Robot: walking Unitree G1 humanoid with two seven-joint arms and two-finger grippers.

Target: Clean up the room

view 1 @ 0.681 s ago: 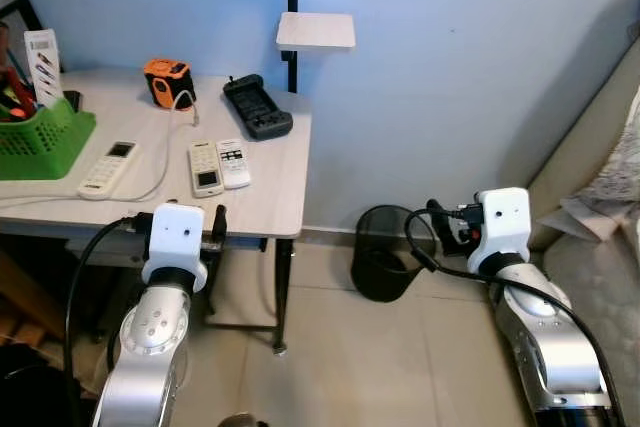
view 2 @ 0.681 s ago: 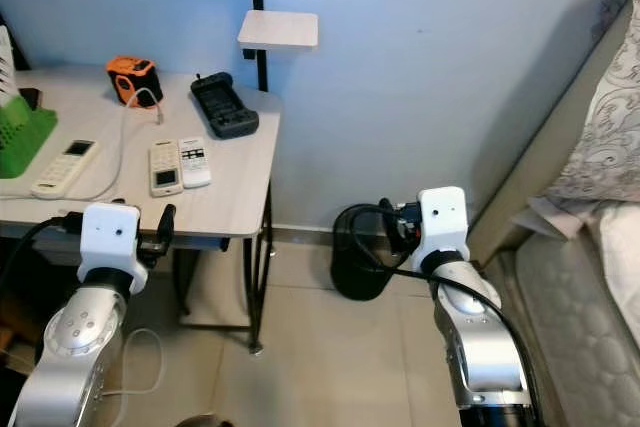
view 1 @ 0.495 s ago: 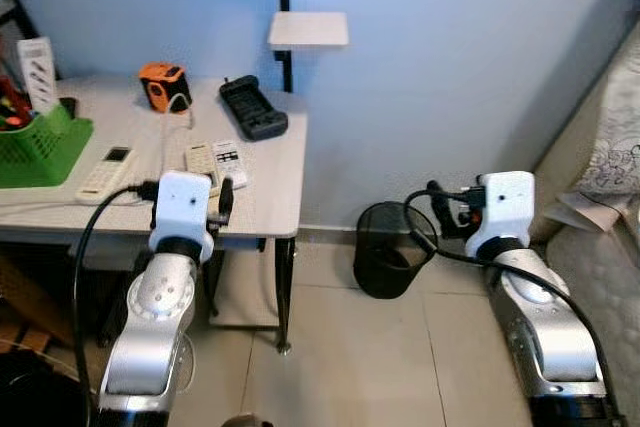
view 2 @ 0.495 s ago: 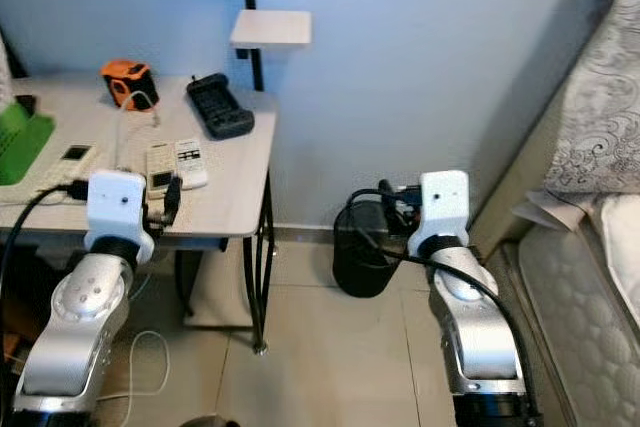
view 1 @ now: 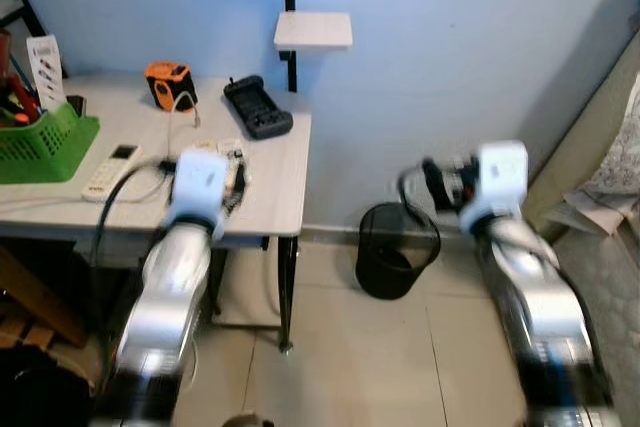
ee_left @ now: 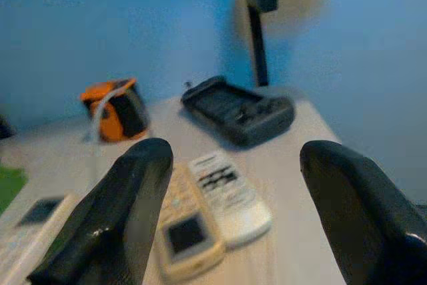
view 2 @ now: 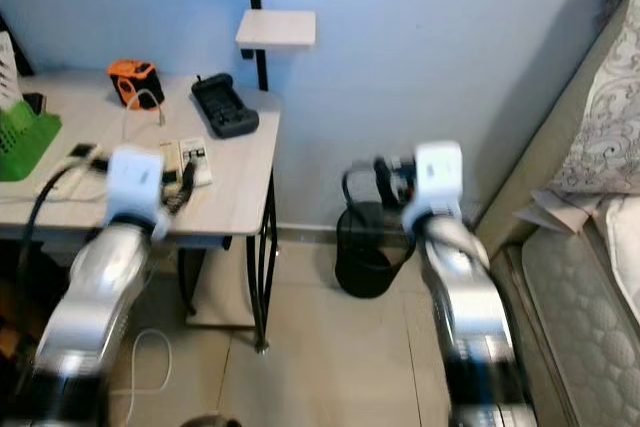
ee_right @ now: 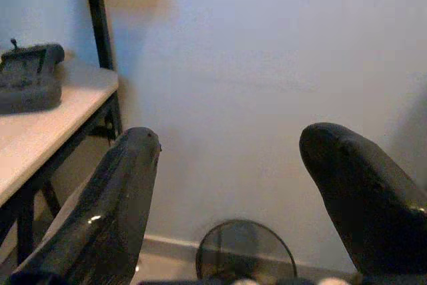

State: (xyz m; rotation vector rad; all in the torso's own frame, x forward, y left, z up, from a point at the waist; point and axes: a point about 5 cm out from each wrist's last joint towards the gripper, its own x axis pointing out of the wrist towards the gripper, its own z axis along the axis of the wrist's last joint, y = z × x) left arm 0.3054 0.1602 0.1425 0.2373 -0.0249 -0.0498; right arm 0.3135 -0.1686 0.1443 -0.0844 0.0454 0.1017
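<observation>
Remotes on the desk [view 1: 280, 187] are what the left gripper [ee_left: 230, 225] faces: two white remote controls [ee_left: 213, 195] lie side by side near the desk's front edge, long axes running from that edge toward the wall. Behind them on the desk sit a black charger cradle [view 1: 257, 107], angled toward the back corner, and an orange device [view 1: 168, 83] with a white cable. A third white remote [view 1: 110, 169] lies further toward the green basket [view 1: 45, 139] at the desk's far side, also pointing roughly front to back. The left gripper hangs over the desk's front edge, its fingers spread wide and holding nothing. The right gripper [ee_right: 230, 225] is off the desk's side, above the black wire wastebasket [view 1: 397, 250] on the floor, fingers likewise spread and empty.
</observation>
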